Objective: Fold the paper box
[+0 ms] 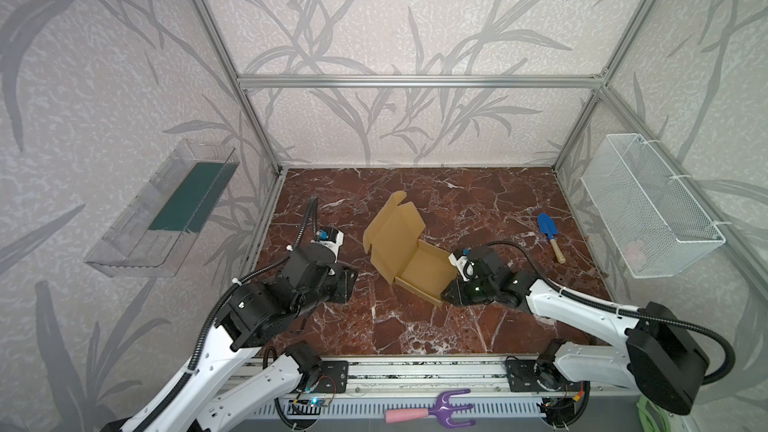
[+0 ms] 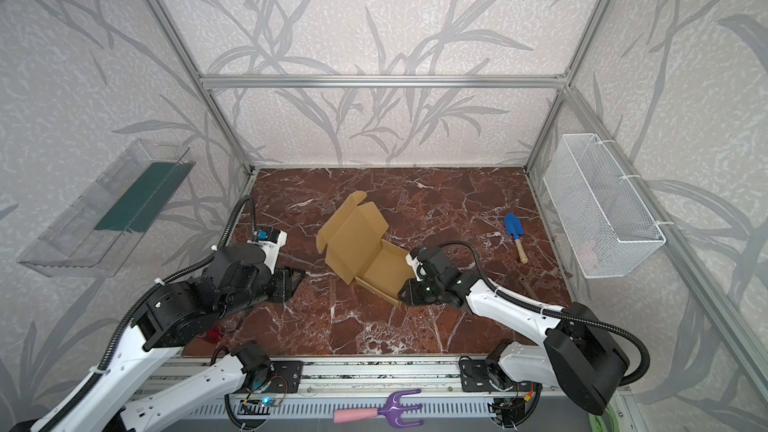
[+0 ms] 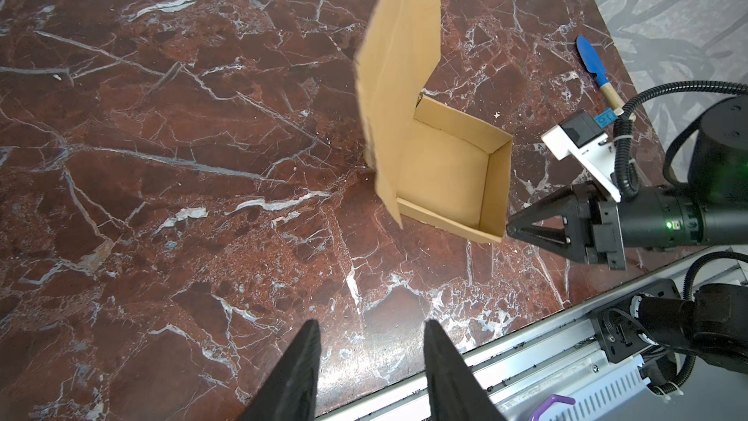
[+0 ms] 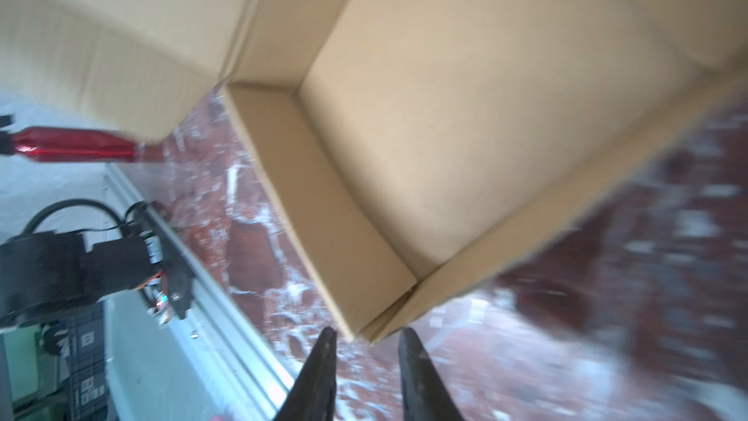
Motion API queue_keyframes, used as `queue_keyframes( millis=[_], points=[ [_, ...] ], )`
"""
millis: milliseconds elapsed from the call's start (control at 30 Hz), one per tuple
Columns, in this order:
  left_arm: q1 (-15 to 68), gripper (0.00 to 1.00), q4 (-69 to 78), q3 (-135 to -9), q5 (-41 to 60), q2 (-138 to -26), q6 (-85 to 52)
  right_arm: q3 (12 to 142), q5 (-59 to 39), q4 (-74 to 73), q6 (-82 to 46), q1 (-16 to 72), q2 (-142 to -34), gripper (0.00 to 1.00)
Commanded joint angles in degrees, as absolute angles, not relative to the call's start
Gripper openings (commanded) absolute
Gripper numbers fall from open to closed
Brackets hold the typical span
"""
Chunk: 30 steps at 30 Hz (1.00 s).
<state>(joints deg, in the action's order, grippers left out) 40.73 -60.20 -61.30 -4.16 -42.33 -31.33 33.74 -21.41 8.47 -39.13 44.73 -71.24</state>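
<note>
- Closest to the lens, my left claw [image 3: 371, 324] hangs over the marble table [image 3: 162, 155]. Its two black fingers [image 3: 441, 378] are spread with nothing between them, well apart from the paper box [image 3: 441, 172].
- My right claw [image 4: 367, 330] sits at the box's near corner. That wrist view is smeared, but the fingers look parted, with the corner poking just between the tips and neither pad pressing it.
- In both top views the box [image 1: 428, 272] [image 2: 386, 274] rests near the middle of the table, turned cornerwise to the front rail [image 1: 415, 371]. The tray opens upward, and one corner is aimed at my right claw [image 1: 446, 293].
- Its lid panel [image 1: 395, 230] stands raised from the tray's left side, so the long axis runs from the tray back and leftward across the table.
- Cardboard is plain tan. A blue tag [image 3: 606, 118] on my right wrist camera bears marks too small to read.
- A blue trowel [image 1: 548, 234] lies well off to the right.
</note>
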Motion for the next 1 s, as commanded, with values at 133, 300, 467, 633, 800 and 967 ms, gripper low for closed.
queue_keyframes(
  millis=[133,300,467,633,800,967],
  points=[
    [40.55,0.44,-55.47,-56.72,-2.88,-41.91,-33.65,38.59,-19.43,-2.00,-46.28,54.40,-77.57,0.32],
    [40.52,0.44,-50.28,-51.74,-1.25,-40.49,-33.91,39.09,-9.18,4.96,-40.26,53.61,-69.02,0.37],
    [40.53,0.45,-39.05,-43.67,2.72,-37.81,-34.60,42.89,-10.98,12.52,-31.09,47.59,-62.49,0.48],
    [40.54,0.46,-28.61,-36.56,3.91,-36.18,-34.37,42.76,-14.41,11.53,-28.11,40.27,-57.72,0.64],
    [40.44,0.47,-23.04,-32.09,-0.26,-34.85,-34.77,43.88,-18.61,11.63,-26.79,36.59,-56.92,0.75],
    [40.39,0.49,-17.25,-27.69,-3.16,-32.06,-35.97,44.06,-20.35,10.80,-24.59,36.46,-55.41,0.87]
  ],
)
